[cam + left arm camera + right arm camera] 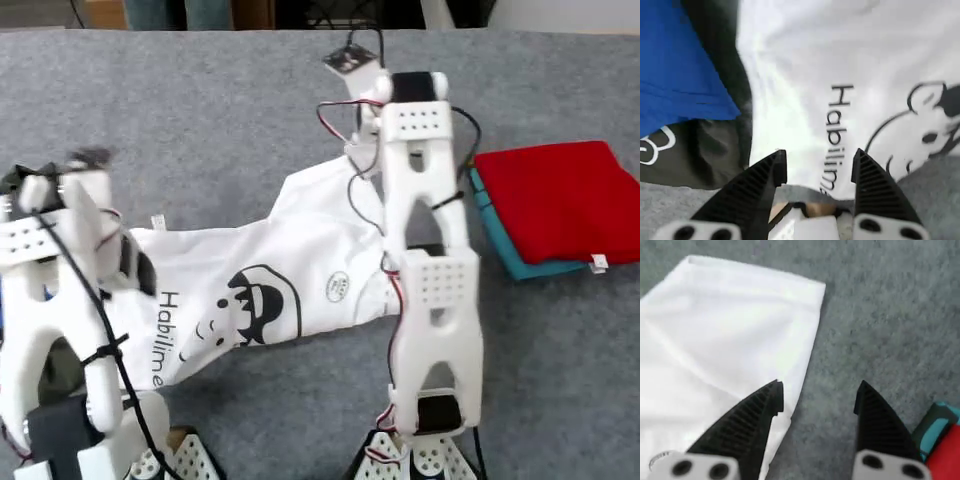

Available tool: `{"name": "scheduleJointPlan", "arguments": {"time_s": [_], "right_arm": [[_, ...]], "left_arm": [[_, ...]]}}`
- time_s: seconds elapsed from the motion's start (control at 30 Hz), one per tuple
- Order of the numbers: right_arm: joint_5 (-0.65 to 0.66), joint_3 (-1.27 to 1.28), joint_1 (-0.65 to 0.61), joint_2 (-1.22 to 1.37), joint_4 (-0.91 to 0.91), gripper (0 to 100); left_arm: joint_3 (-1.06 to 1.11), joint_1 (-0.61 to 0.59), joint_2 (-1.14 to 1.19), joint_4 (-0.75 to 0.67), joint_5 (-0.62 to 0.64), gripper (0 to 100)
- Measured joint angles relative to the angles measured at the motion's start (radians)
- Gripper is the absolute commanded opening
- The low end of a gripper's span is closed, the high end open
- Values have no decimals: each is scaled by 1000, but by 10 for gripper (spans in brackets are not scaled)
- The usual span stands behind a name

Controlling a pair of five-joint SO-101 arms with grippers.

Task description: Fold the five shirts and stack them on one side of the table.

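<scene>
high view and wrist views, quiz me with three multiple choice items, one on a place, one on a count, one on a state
1. Where does the folded red cloth shirt lie?
A draped over an arm
B on a folded teal cloth shirt
C in a gripper

2. How many shirts show in that folded stack?
A two
B four
C five

3. How does the right gripper stand?
A shut on cloth
B shut on nothing
C open

Answers:
1 B: teal edges stick out beneath the red one.
2 A: red lies over teal, with no other layer to be seen.
3 C: its black fingers stand apart over the flat white cloth shirt and the grey table cover.
</scene>
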Motion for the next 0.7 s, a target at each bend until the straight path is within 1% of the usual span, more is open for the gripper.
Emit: {"name": "scheduleJointPlan", "arguments": {"time_s": [0.17, 0.33, 0.4, 0.5, 0.7], "right_arm": [[-2, -236, -48, 169, 5, 244], [-2, -282, -68, 270, -12, 244], [-2, -282, -66, 298, -37, 244], [-2, -282, -64, 334, -72, 244], [-2, -293, -68, 394, -132, 243]], "left_arm": [[38, -17, 11, -276, 190, 228], [173, 0, 115, -566, 344, 227], [210, 2, 170, -657, 377, 227], [221, 2, 242, -718, 394, 227], [222, 2, 273, -736, 399, 227]]}}
